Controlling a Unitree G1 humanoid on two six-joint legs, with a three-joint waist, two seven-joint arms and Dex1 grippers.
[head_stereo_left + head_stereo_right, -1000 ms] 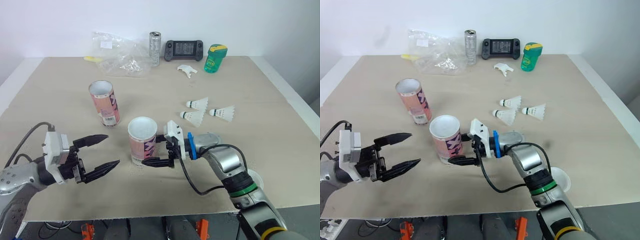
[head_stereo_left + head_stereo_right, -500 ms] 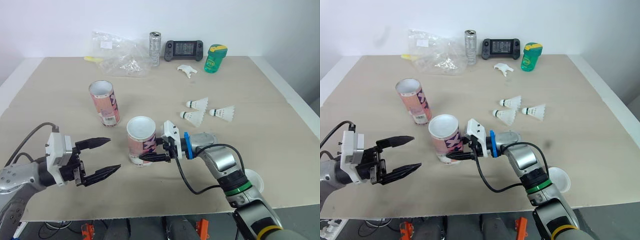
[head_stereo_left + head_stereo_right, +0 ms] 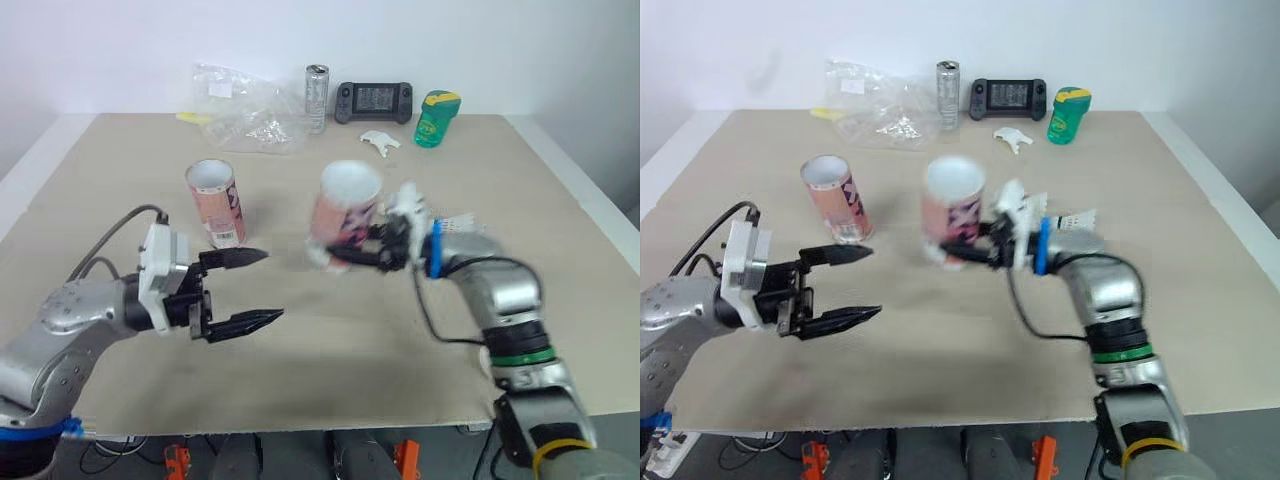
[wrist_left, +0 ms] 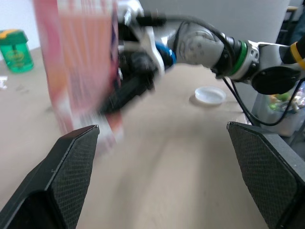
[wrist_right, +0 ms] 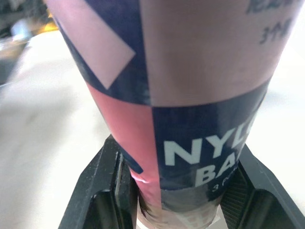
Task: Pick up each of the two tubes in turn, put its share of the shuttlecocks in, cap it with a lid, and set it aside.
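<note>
My right gripper [image 3: 356,251] is shut on the lower part of a pink and navy tube [image 3: 340,214], holding it tilted above the middle of the table, white-capped end up. In the right wrist view both fingers [image 5: 101,190] clamp the tube [image 5: 190,90]. A second matching tube [image 3: 213,203] stands upright at the back left. My left gripper [image 3: 271,287] hovers open at the front left, with nothing between its fingers [image 4: 71,162]. White shuttlecocks [image 3: 1076,218] lie behind my right wrist, mostly hidden. A white lid [image 4: 209,95] rests near the table's front right.
Along the back edge are a crumpled plastic bag [image 3: 245,115], a slim can [image 3: 317,97], a game controller [image 3: 373,97] and a green bottle [image 3: 433,117]. A small white piece [image 3: 380,141] lies in front of the controller.
My right gripper closed on the tube, lifted it off the table and carried it back and to the right. My left gripper moved inward, still open.
</note>
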